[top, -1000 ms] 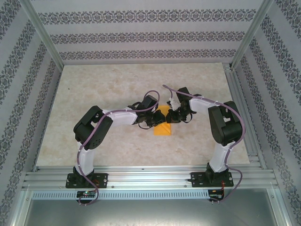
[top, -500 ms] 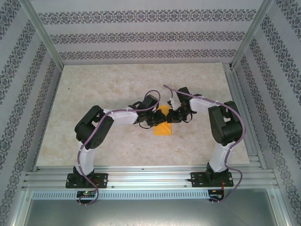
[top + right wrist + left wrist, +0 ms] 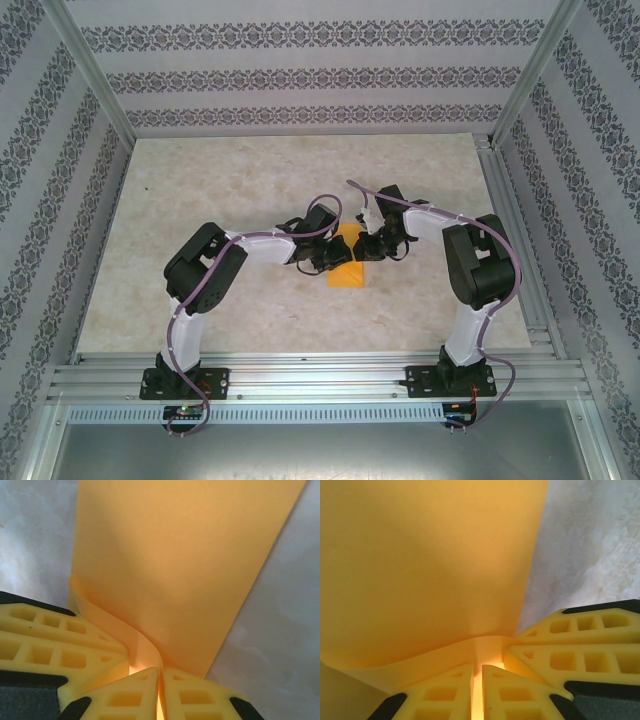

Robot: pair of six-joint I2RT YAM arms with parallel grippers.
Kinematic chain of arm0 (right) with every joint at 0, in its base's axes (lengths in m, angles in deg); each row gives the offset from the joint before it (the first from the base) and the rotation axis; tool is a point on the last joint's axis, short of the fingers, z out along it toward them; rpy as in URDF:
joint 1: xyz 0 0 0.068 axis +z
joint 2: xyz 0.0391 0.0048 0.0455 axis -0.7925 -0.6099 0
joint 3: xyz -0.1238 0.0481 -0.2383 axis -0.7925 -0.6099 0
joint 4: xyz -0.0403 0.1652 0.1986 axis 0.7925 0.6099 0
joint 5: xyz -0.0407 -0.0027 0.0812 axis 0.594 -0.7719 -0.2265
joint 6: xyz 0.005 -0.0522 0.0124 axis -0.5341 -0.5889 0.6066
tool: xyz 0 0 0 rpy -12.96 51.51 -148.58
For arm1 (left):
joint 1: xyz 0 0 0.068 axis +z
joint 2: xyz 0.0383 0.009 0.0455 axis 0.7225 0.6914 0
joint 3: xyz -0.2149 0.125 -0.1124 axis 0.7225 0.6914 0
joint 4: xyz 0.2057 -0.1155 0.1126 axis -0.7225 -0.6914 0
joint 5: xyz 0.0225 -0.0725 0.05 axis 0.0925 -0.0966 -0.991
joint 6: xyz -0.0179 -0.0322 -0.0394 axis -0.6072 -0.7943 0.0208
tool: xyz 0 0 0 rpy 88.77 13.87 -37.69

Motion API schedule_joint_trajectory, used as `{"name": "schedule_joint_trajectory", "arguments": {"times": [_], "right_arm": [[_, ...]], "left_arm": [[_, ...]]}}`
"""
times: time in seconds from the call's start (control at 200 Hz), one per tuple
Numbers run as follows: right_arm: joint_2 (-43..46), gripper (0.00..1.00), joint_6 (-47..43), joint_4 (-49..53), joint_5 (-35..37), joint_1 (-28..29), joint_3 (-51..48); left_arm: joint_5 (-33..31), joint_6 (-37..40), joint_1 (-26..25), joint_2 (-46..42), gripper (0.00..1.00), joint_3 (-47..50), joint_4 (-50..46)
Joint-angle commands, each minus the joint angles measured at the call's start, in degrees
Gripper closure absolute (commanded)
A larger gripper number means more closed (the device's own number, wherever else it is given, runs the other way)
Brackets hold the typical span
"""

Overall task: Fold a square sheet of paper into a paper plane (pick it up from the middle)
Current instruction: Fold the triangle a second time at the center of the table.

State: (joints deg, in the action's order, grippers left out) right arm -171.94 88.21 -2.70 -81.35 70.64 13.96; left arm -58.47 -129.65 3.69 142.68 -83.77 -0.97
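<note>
Pinching the square sheet of paper (image 3: pixel 349 272) from both sides, the two arms meet over the middle of the table (image 3: pixel 220 180). The left gripper (image 3: pixel 477 672) is clenched on an edge of the orange-yellow paper. Its yellow fingertips press together with a bright sliver of paper glowing in the slit, and the sheet curls up out of them and spreads away ahead of the jaws. The right gripper (image 3: pixel 159 672) is clamped on the paper the same way, the sheet bending out from between its tips and running forward beyond them. Just beside each pair of tips sits the other gripper's yellow finger. Compared with a second ago, the left arm's elbow has slid a little toward the centre. The right arm has kept its pose, and the paper sits in the same spot between the jaws.
</note>
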Motion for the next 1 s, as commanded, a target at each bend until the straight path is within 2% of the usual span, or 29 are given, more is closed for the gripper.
{"name": "schedule_joint_trajectory", "arguments": {"times": [0.0, 0.295, 0.465, 0.709, 0.839, 0.994], "right_arm": [[-0.74, 0.89, 0.49, -1.45, 1.13, -0.46, -0.12], [0.33, 0.84, 1.13, -1.45, 0.91, -0.46, 0.24], [5.07, 0.79, 2.49, -0.66, 2.61, -0.72, -0.81], [11.64, 0.80, 5.47, -0.47, 4.58, -1.15, -5.75], [14.53, 0.90, 8.53, -3.38, -2.02, -0.83, -9.92], [16.40, 0.90, 12.28, -6.29, -6.18, 0.18, -13.27]], "left_arm": [[-0.87, 0.90, -0.94, 1.16, 0.85, -1.53, -1.02], [-1.71, 0.83, -0.94, 1.95, 0.86, -0.86, -1.90], [-1.76, 0.66, -0.94, 2.23, 0.86, -0.41, -1.55], [-1.44, 0.83, -0.94, 2.46, 0.85, -0.57, -1.21], [-1.09, 0.74, -0.94, 2.68, 0.85, -0.56, -0.96], [-1.01, 1.01, -0.94, 2.50, 0.85, -0.76, -1.17]]}}
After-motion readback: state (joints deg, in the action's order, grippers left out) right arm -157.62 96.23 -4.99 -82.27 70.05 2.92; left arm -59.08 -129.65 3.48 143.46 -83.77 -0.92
